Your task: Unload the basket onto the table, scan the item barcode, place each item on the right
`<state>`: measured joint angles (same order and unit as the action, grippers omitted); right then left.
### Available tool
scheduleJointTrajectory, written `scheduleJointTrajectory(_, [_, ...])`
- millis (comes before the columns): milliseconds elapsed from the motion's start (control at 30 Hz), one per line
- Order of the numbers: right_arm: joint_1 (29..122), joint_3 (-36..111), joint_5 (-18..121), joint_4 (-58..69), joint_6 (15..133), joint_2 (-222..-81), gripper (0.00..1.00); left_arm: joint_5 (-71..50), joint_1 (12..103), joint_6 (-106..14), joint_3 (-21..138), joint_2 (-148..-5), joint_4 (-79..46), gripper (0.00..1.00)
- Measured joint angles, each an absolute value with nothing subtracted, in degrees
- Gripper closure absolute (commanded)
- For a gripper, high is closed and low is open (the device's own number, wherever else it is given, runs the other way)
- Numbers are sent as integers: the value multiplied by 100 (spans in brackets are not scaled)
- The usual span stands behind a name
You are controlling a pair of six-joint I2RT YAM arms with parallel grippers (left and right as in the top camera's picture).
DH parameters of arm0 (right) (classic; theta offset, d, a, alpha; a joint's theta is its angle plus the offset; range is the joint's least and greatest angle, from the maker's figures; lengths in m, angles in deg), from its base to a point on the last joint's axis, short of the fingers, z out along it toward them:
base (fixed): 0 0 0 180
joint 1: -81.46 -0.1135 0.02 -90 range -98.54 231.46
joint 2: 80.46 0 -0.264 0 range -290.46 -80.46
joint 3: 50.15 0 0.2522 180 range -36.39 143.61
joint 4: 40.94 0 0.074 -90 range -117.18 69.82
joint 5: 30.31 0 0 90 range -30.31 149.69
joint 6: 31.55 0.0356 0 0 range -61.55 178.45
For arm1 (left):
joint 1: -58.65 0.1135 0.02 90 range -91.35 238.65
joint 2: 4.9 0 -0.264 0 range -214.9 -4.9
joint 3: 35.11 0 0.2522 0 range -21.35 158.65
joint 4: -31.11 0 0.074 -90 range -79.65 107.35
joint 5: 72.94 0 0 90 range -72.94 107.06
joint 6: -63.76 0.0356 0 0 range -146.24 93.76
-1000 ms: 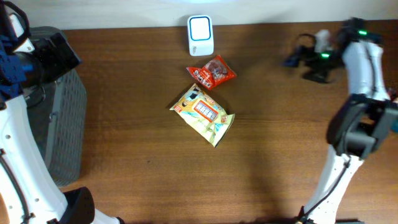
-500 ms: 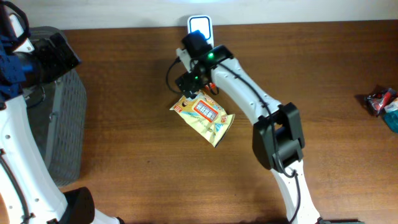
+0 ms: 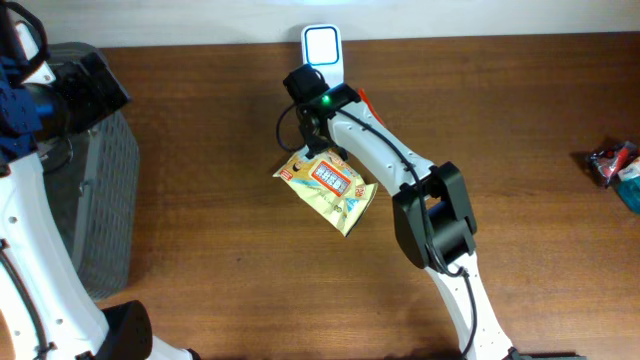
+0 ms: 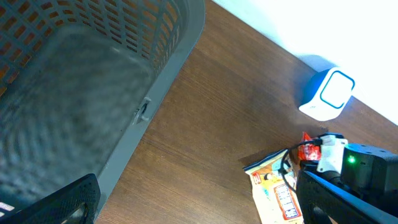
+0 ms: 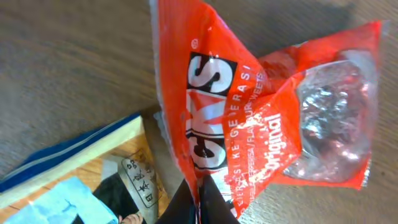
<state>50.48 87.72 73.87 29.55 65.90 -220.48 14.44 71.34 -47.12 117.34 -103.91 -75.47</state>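
A red snack packet (image 5: 261, 106) lies on the wooden table just in front of the white and blue scanner (image 3: 322, 45). My right gripper (image 5: 199, 194) is shut on the packet's edge, pinching the crimped film between both fingers. From overhead the right arm covers most of the packet, leaving a red sliver (image 3: 360, 97). A yellow snack packet (image 3: 328, 183) lies flat right beside it. My left gripper (image 4: 199, 214) stands open far to the left beside the basket, holding nothing. No barcode shows on the red packet's visible face.
A grey mesh basket (image 3: 100, 200) stands at the table's left edge under the left arm. More packets (image 3: 615, 165) lie at the far right edge. The scanner (image 4: 326, 94) sits against the back wall.
The right arm swung from the far right of the table over to the red packet. Its jaws, open half a second ago, have shut on the packet's edge. The left arm stayed put.
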Motion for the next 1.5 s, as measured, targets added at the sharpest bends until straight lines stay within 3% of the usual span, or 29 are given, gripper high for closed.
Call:
scheduleJointTrajectory(133, [5352,9041,6904,3521,7184,-21248,96,1444,7134,-4710,11734,-10391,-7547,1])
scheduleJointTrajectory(333, [6510,9288,4462,3910,7344,-20125,93,1444,7134,-4712,11734,-10391,-7544,1])
scheduleJointTrajectory(367, [6691,9268,4324,3965,7328,-20147,76,1444,7134,-4712,11734,-10391,-7542,1])
scheduleJointTrajectory(400, [6809,9231,4285,4002,7269,-20164,65,1447,7134,-4712,11734,-10391,-7544,1])
scheduleJointTrajectory(467, [7006,9039,4259,4102,7092,-20171,58,1444,7132,-4712,11734,-10391,-7544,1])
scheduleJointTrajectory(567, [7015,8538,4261,3694,6939,-20284,59,1447,7134,-4712,11734,-10391,-7542,1])
scheduleJointTrajectory(633, [7011,8173,4263,3134,6990,-20387,78,1444,7132,-4712,11734,-10391,-7547,1])
scheduleJointTrajectory(667, [7011,7939,4259,2684,7116,-20431,93,1444,7134,-4712,11734,-10391,-7544,1])
scheduleJointTrajectory(700, [7011,7729,4259,2310,7267,-20496,96,1447,7134,-4712,11734,-10391,-7540,1])
scheduleJointTrajectory(833, [6925,7043,4259,577,8067,-20781,96,1447,7134,-4712,11734,-10391,-7536,1])
scheduleJointTrajectory(1000, [6385,6954,4429,-68,8421,-21386,96,1447,7134,-4712,11734,-10391,-7544,1])
scheduleJointTrajectory(1133, [6213,7006,5175,391,8513,-21578,96,1447,7134,-4712,11734,-10391,-7547,1])
scheduleJointTrajectory(1333, [6530,7017,6447,2378,8515,-21406,96,1444,7134,-4712,11734,-10391,-7547,1])
scheduleJointTrajectory(1467, [6691,6890,6772,2754,8502,-20999,96,1444,7132,-4712,11734,-10391,-7544,1])
scheduleJointTrajectory(1500, [6705,6888,6783,2815,8502,-20811,90,1444,7134,-4712,11734,-10391,-7544,1])
